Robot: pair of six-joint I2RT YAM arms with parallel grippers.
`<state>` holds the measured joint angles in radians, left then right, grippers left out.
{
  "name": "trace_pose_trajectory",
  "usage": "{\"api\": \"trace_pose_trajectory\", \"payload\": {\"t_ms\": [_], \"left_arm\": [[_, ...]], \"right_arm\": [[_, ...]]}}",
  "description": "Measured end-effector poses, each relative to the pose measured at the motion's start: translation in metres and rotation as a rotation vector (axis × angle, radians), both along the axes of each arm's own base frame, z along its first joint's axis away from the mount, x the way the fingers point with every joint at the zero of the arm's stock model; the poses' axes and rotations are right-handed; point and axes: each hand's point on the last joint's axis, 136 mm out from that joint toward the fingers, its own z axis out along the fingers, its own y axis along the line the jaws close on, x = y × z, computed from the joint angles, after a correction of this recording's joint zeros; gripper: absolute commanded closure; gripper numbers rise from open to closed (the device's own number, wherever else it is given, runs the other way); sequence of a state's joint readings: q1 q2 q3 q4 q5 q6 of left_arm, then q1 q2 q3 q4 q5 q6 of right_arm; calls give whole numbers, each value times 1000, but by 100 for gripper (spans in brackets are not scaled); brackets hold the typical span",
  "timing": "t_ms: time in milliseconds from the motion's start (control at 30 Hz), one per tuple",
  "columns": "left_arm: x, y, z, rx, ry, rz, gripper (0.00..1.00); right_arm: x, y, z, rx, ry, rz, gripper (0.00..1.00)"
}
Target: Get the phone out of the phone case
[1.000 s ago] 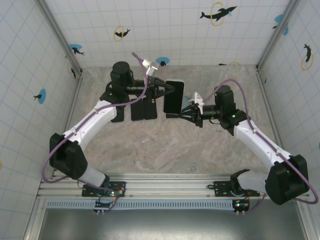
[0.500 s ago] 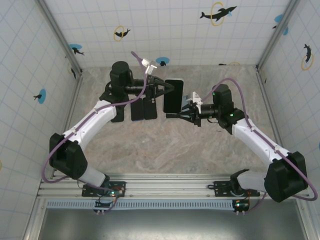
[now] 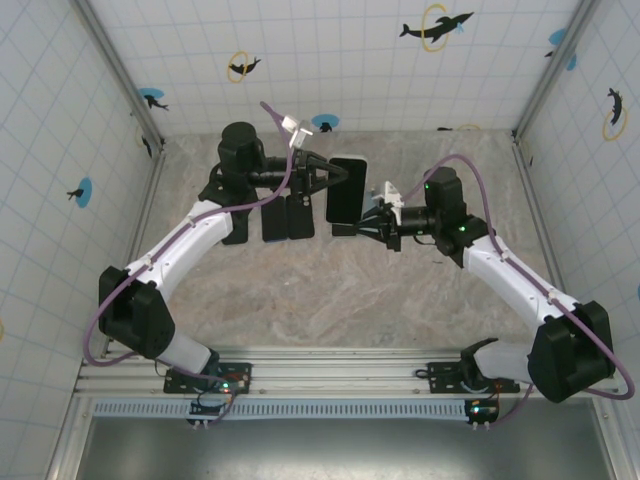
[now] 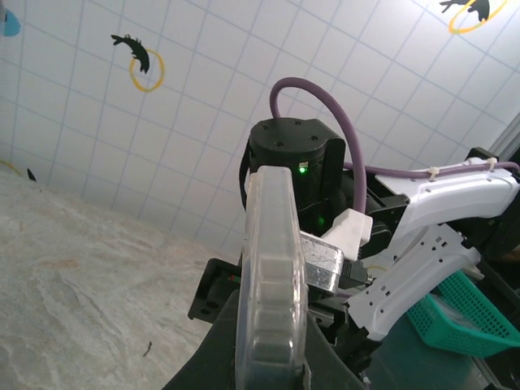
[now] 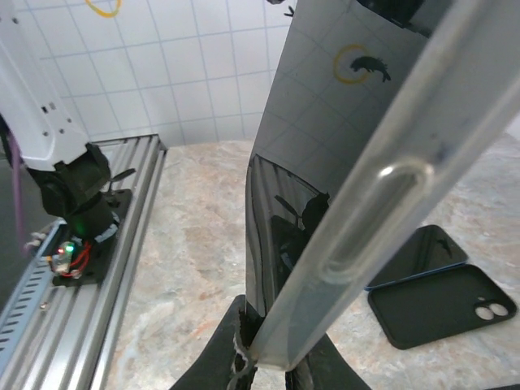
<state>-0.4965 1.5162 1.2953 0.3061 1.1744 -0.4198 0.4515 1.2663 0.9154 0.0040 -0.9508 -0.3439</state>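
- Progress: the phone (image 5: 280, 244) is not yet out of the phone case (image 3: 347, 190). In the right wrist view its dark screen lies against the clear rim along the whole visible length, so the separation itself appears to remain to be done.
- Location: the cased phone is held in the air over the middle rear of the tabletop (image 3: 330, 300), touching nothing but the two hands.
- Left hand (image 3: 338, 182): reaches in from the left and is clamped on the case. In the left wrist view the clear rim stands edge-on between its fingers.
- Right hand (image 3: 352, 230): comes in low from the right, fingers pinched together on the bottom edge of the case.
- Pose: the two forearms point toward each other, so the hands oppose each other across the case.
- Bystanders: spare dark cases (image 3: 288, 218) lie flat on the tabletop under the left arm.
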Motion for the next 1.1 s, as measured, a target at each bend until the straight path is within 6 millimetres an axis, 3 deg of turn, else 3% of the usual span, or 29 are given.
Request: {"api": "trace_pose_trajectory", "payload": {"t_ms": [233, 400, 500, 533, 667, 733, 800, 967, 1100], "left_arm": [[5, -2, 1, -23, -6, 46, 100], [14, -2, 8, -43, 12, 118, 100], [6, -8, 15, -56, 26, 114, 100], [6, -7, 16, -55, 39, 114, 100], [-12, -17, -7, 6, 153, 42, 100], [-20, -20, -15, 23, 183, 10, 100], [-16, -17, -17, 26, 213, 28, 100], [14, -4, -18, 16, 276, 153, 100], [36, 4, -15, -14, 375, 257, 100]], "right_arm": [[16, -1, -3, -57, -127, -89, 100], [40, -6, 2, -96, -238, -203, 100], [61, -12, 6, -114, -280, -283, 100], [66, -13, 12, -109, -311, -306, 100], [81, -13, 77, 16, -475, -370, 100], [81, -18, 93, 55, -497, -394, 100], [81, -22, 100, 84, -494, -409, 100], [71, -40, 91, 127, -384, -445, 92], [69, -57, 70, 167, -202, -505, 77]]}}
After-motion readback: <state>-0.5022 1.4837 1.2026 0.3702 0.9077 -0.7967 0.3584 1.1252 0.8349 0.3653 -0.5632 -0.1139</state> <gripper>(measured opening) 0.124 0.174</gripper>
